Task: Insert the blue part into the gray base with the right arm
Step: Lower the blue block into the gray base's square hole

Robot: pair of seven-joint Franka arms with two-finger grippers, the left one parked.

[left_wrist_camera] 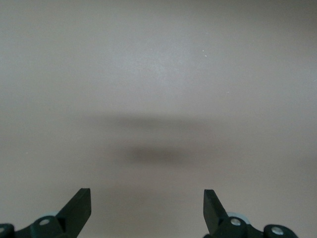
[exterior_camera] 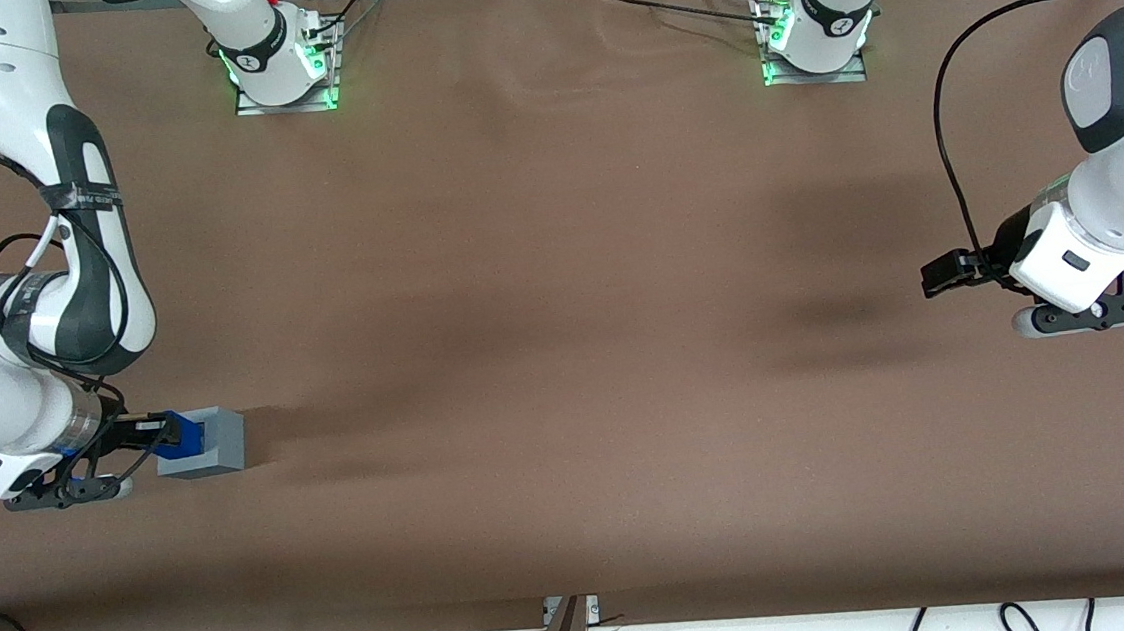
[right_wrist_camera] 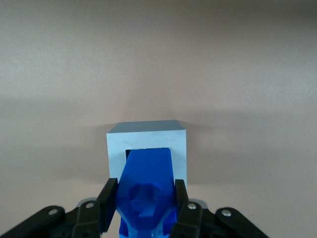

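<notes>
The gray base [exterior_camera: 208, 443] sits on the brown table at the working arm's end, its socket face turned up toward the right arm [exterior_camera: 41, 326]. My gripper [exterior_camera: 162, 436] is shut on the blue part [exterior_camera: 188, 435] and holds it upright at that face. In the right wrist view the gripper [right_wrist_camera: 143, 204] has a finger [right_wrist_camera: 107, 203] on each side of the blue part [right_wrist_camera: 146, 186], whose leading end is in the mouth of the dark square socket of the gray base [right_wrist_camera: 147, 140]. The part's notched top faces the camera.
The brown table [exterior_camera: 565, 355] stretches wide toward the parked arm's end. Two arm bases [exterior_camera: 279, 62] with green lights stand at the edge farthest from the front camera. Cables lie below the near edge.
</notes>
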